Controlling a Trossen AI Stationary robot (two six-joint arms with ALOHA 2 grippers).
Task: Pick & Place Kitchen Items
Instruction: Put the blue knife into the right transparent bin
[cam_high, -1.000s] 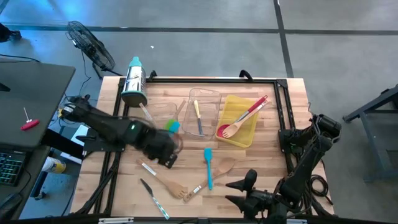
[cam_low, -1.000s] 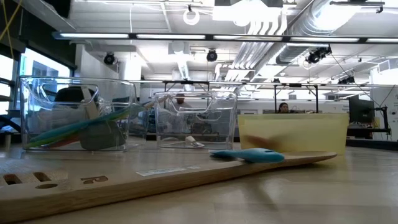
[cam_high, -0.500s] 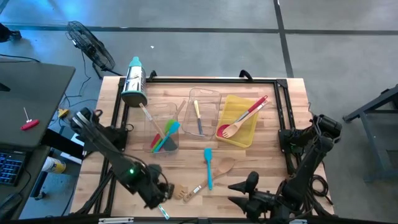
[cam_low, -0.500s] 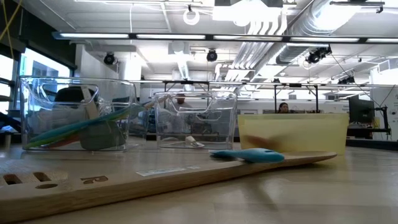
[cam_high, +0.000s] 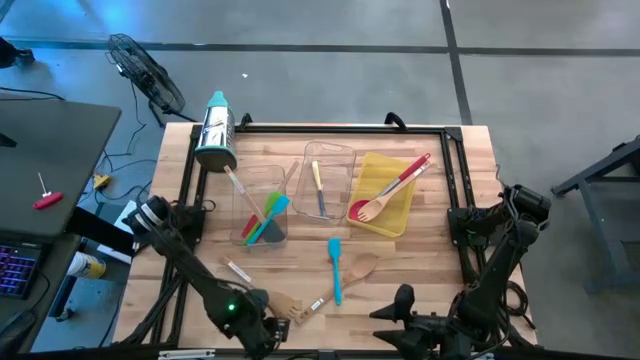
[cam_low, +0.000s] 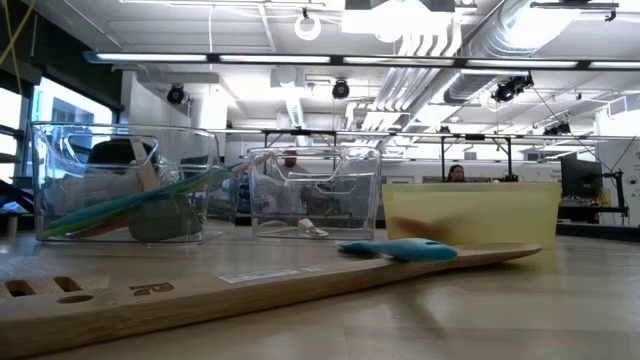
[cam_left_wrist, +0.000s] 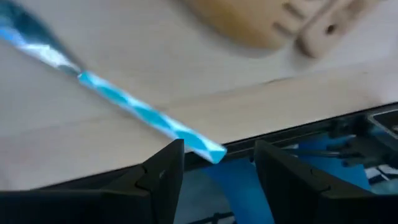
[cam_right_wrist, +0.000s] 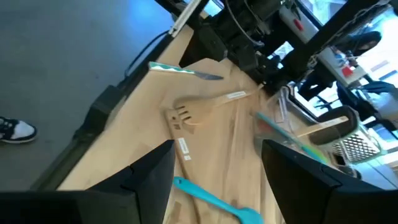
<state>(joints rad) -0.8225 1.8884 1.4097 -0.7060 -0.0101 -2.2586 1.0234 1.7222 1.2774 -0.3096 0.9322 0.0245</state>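
Left gripper (cam_left_wrist: 214, 167) hangs at the table's (cam_high: 420, 260) near edge with its jaws parted and empty, the teal-handled knife (cam_left_wrist: 137, 112) lying flat just ahead with its handle end over the edge. Risk, as I judge it: a shallow approach could nudge the knife off the table. A wooden fork (cam_high: 285, 307) lies just beside it and a teal spatula (cam_high: 335, 265) farther off; right gripper (cam_right_wrist: 214, 180) waits, parted and empty, at the near right.
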